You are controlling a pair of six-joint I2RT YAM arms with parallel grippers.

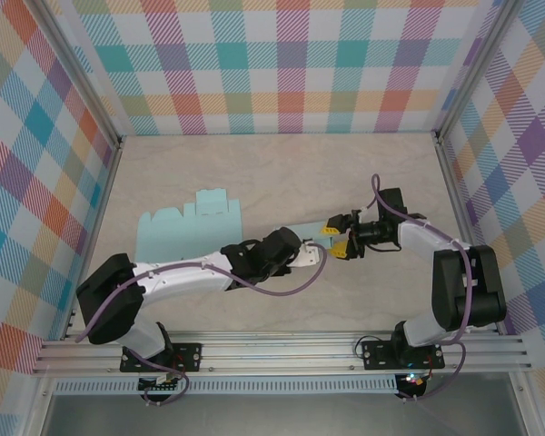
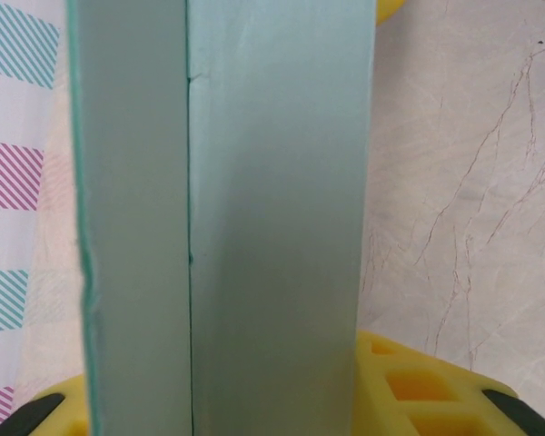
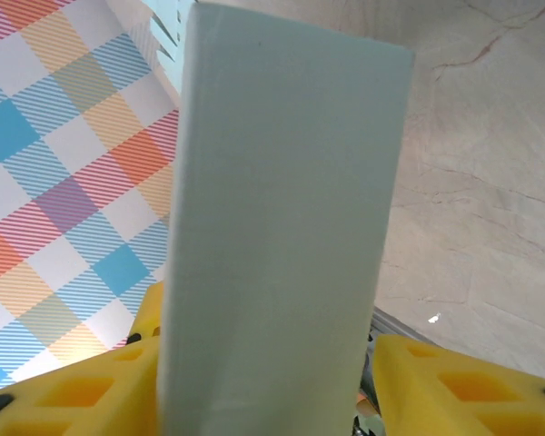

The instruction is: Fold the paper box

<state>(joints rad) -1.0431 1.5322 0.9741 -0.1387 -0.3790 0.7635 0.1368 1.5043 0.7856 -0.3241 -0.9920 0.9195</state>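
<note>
Plainly, the yellow fingers (image 2: 418, 386) of the left gripper (image 2: 227, 400) stand well apart. A pale teal panel (image 2: 272, 227) of the paper box fills the gap between them, and a vertical crease runs up its left part. Whether the pads press the panel's edges or merely flank it, I cannot tell. The right gripper (image 3: 268, 381) looks the same: its fingers (image 3: 454, 381) are spread to either side of a plain teal panel (image 3: 282, 209) that rises between them, and firm contact cannot be judged there either.

From above, the two grippers meet nose to nose near the middle of the table (image 1: 282, 173), the left gripper (image 1: 311, 256) just near and left of the right gripper (image 1: 341, 238). The right gripper is at the right end of the paper box (image 1: 186, 232), the left gripper nearer its left end. The box's long axis runs left to right. A separate wide, tabbed sheet lies flat to the left and slightly far of both sets of fingers, with bare table between it and the narrow box. The left arm runs alongside that flat sheet.
</note>
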